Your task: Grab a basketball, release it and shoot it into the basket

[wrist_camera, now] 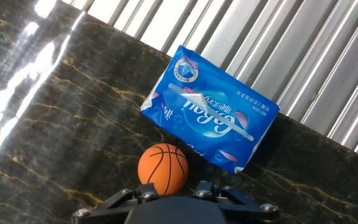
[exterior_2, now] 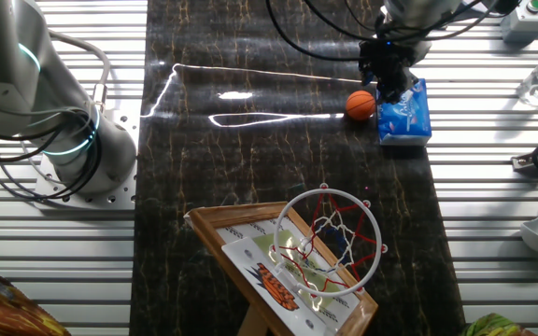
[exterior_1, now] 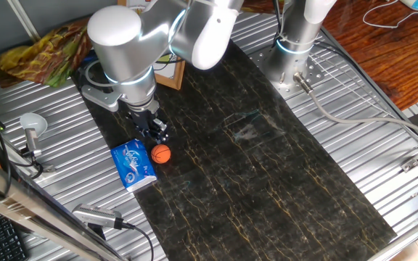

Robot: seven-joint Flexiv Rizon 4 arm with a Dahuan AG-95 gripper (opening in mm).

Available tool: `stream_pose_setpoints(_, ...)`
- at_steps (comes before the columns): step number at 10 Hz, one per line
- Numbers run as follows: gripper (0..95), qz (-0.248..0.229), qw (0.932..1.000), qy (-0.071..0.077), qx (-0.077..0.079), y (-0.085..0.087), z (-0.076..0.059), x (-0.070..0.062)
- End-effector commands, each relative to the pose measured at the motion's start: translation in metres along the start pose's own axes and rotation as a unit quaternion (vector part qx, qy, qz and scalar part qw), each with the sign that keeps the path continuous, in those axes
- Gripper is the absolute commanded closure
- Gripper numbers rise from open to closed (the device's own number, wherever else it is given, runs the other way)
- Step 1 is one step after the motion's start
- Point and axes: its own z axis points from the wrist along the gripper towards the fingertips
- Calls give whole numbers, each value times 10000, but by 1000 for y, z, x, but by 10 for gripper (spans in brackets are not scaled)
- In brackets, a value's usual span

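The basketball is a small orange ball with dark seams. It lies on the dark marbled mat, touching the right side of a blue-and-white packet. My gripper hangs just above and behind the ball, not gripping it. In the hand view the ball sits just beyond my gripper, whose jaws stand apart on either side of it. The basket, with white rim and red, white and blue net on a wood-framed backboard, stands at the mat's other end. The ball also shows in the other fixed view.
The blue packet lies at the mat's edge, partly on the ribbed metal table. A second arm's base stands at the far side. Cables and a white ladle-like tool lie to the left.
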Motion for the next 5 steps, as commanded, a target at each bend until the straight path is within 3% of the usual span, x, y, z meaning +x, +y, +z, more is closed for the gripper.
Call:
stream_pose_setpoints(1,380,-198,9995,193,-148,0,0,0)
stream_pose_setpoints(5,380,-192,9996,184,-137,0,0,0)
